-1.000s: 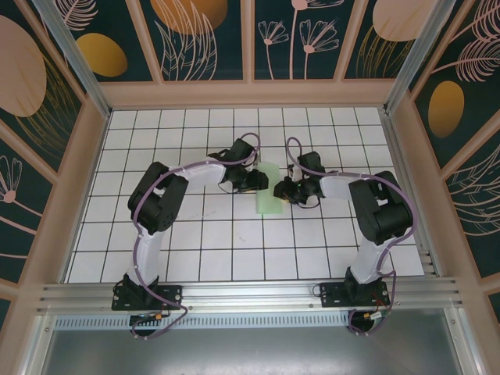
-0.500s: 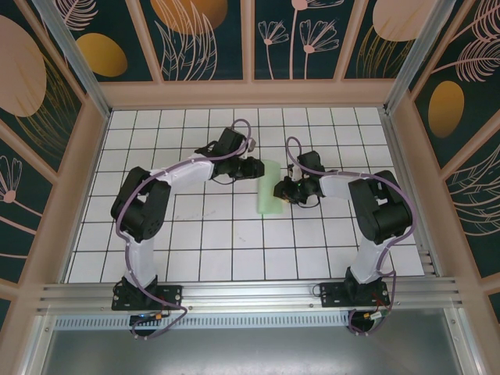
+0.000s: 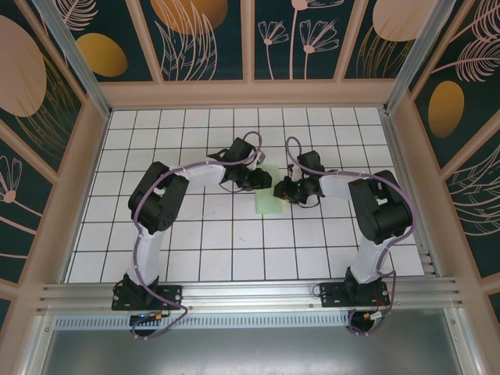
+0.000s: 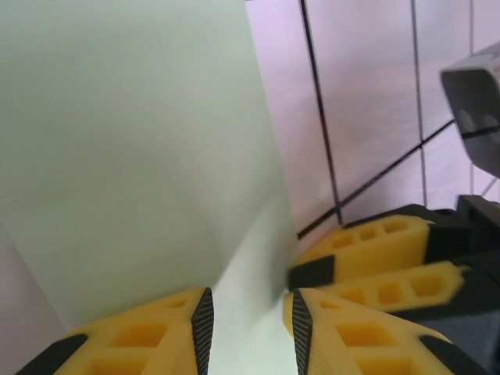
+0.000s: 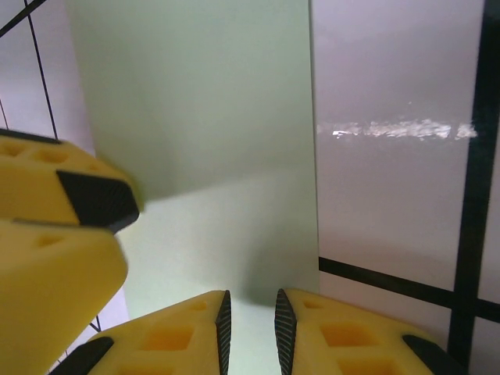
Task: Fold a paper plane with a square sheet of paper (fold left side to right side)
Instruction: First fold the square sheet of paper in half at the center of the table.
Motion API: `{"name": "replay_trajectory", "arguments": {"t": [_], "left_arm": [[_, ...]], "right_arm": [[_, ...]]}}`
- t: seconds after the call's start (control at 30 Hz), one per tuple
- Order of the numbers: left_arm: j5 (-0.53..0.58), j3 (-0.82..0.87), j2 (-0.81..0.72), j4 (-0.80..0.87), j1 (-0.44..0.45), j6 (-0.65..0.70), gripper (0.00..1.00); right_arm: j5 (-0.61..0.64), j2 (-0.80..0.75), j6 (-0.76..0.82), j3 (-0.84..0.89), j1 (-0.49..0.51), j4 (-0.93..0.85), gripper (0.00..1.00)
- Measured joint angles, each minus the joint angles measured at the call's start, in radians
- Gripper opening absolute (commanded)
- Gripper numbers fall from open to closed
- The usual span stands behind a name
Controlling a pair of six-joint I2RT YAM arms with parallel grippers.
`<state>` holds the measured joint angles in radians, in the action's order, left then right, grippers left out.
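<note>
The square sheet of paper (image 3: pixel 269 201) lies as a pale green rectangle about one tile wide in the middle of the table. My left gripper (image 3: pixel 259 180) is at the middle of its left edge and my right gripper (image 3: pixel 281 190) at its far right edge, tips close together. In the left wrist view the paper (image 4: pixel 141 141) runs under my left gripper (image 4: pixel 248 301), whose jaws stand apart with a raised crease between them. In the right wrist view the paper (image 5: pixel 203 117) shows in the narrow gap of my right gripper (image 5: pixel 249 301), right at its edge.
White grid tiles (image 3: pixel 195 234) cover the table, and wooden walls (image 3: pixel 78 195) fence it on three sides. The right gripper's yellow fingers (image 4: pixel 367 250) crowd the right of the left wrist view. The left gripper's fingers (image 5: pixel 47 195) crowd the left of the right wrist view.
The left arm stretched towards the far side, then came back to the middle of the paper's left edge with its jaws narrower. The right arm and the paper have stayed put.
</note>
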<state>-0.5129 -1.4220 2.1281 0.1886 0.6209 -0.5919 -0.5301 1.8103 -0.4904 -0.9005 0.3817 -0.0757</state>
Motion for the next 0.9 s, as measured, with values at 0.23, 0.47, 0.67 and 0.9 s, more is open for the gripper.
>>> {"name": "replay_trajectory", "arguments": {"t": [0.23, 0.47, 0.67, 0.9], "left_arm": [[0.033, -0.006, 0.026, 0.018, -0.010, 0.017, 0.35], [0.023, 0.018, 0.021, -0.011, -0.020, 0.019, 0.35], [0.016, 0.090, -0.021, -0.047, -0.061, 0.028, 0.35], [0.032, 0.131, -0.071, -0.030, -0.134, 0.046, 0.35]], "right_arm": [[0.009, 0.004, 0.018, -0.011, 0.004, -0.020, 0.28], [0.013, 0.006, 0.034, -0.016, 0.005, -0.030, 0.28], [0.015, 0.006, 0.041, -0.016, 0.006, -0.030, 0.28], [0.014, 0.006, 0.040, -0.016, 0.006, -0.030, 0.28]]}}
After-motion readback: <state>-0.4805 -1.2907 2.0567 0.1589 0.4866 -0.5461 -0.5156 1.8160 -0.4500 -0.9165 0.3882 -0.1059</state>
